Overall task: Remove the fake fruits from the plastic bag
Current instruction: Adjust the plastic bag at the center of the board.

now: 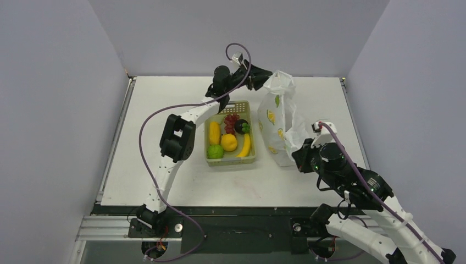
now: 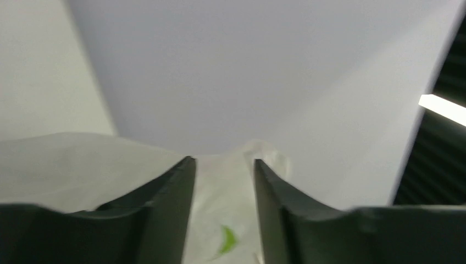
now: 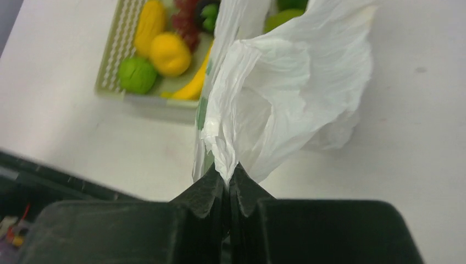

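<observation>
I could read no text, label, brand or number in any of my three views. The only print I saw was on the plastic bag (image 1: 283, 110): small yellow and green motifs (image 1: 270, 116), too small from the top camera to show any lettering, and one blurred green mark (image 2: 227, 240) in the left wrist view.

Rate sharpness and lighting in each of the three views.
Top external: evenly lit and sharp, no harsh shadows around the basket. Left wrist: the left gripper and the plastic bag are blurred, with a bright light strip glaring at the right edge. Right wrist: bag crisp near the right gripper, fake fruits behind soft.
</observation>
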